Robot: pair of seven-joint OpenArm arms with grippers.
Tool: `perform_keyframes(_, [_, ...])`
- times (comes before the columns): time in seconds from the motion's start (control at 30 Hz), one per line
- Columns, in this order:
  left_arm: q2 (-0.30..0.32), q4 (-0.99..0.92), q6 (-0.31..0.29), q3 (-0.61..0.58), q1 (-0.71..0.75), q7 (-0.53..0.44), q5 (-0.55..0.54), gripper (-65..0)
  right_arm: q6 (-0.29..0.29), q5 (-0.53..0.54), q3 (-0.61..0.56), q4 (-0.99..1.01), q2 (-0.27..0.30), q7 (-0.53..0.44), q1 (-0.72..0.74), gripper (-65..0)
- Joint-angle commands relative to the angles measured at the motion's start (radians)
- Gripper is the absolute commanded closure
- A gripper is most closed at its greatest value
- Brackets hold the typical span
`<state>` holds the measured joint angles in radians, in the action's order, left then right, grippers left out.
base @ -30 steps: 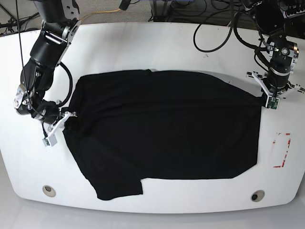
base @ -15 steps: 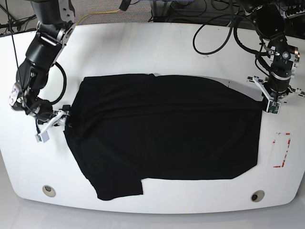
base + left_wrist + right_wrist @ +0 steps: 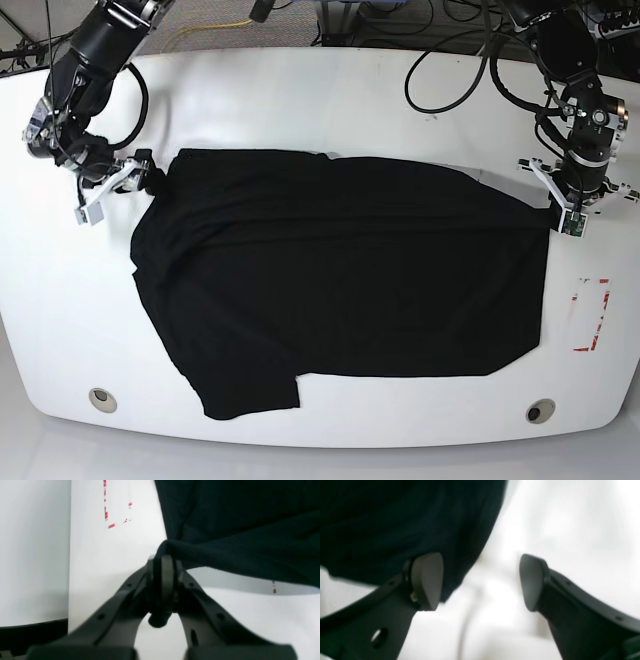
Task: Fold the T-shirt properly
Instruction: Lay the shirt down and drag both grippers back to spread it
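The black T-shirt (image 3: 340, 270) lies spread on the white table (image 3: 300, 100), one sleeve toward the front left. My left gripper (image 3: 563, 214), at the shirt's right edge in the base view, is shut on a pinch of the shirt's edge (image 3: 165, 552), with a fold of fabric between its fingers (image 3: 162, 580). My right gripper (image 3: 128, 185) is at the shirt's far-left corner. In the right wrist view it (image 3: 480, 580) is open and empty, with the shirt (image 3: 395, 525) just beyond its left finger (image 3: 427, 580).
A red-marked rectangle (image 3: 590, 315) is on the table to the right of the shirt, and it also shows in the left wrist view (image 3: 117, 505). Two round holes (image 3: 102, 398) (image 3: 541, 410) sit near the front edge. Cables (image 3: 450, 70) lie at the back right.
My right arm has moved away from the front, from the shirt's left edge up to its far-left corner. The shirt's left edge has shifted a little. My left gripper has stayed put, holding the shirt.
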<state>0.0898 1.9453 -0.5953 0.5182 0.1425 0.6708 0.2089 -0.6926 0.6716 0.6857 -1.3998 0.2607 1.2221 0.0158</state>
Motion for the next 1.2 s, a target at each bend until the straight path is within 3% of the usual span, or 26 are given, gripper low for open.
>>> perform_keyframes(0.0, [0.011,0.016,0.01,0.003,-0.004,-0.019,-0.004,0.0,-0.002,0.073,0.004,-0.048,0.021,0.008,-0.012,-46.0])
perform_keyframes(0.07, [0.011,0.015,0.01,0.006,-0.004,-0.019,-0.004,0.0,0.0,0.112,0.004,-0.068,-0.002,0.017,-0.046,-46.0])
perform_keyframes(0.43, [0.011,0.015,0.01,0.003,-0.004,-0.019,-0.004,0.0,0.003,0.089,0.002,-0.074,-0.126,0.017,-0.078,-46.0])
perform_keyframes(0.83, [0.009,0.016,0.01,0.003,-0.002,-0.019,-0.004,0.0,0.098,0.076,-0.073,-0.075,-0.194,-0.012,-0.055,-45.5])
perform_keyframes(0.9, [0.009,0.016,0.01,0.004,-0.002,-0.019,-0.004,0.0,0.106,0.076,-0.073,-0.075,-0.2,-0.017,-0.056,-40.0])
perform_keyframes(0.97, [0.009,0.016,0.01,0.006,-0.002,-0.019,-0.004,0.0,0.106,0.076,-0.073,-0.075,-0.199,-0.018,-0.058,-30.0])
perform_keyframes(1.1, [0.006,0.016,0.01,0.003,-0.002,-0.019,-0.004,0.0,0.113,0.076,-0.071,-0.097,-0.191,-0.018,-0.063,0.0])
perform_keyframes(1.17, [0.005,0.016,0.01,0.004,-0.002,-0.019,-0.004,0.0,0.118,0.081,-0.071,-0.135,-0.182,-0.018,-0.093,0.0])
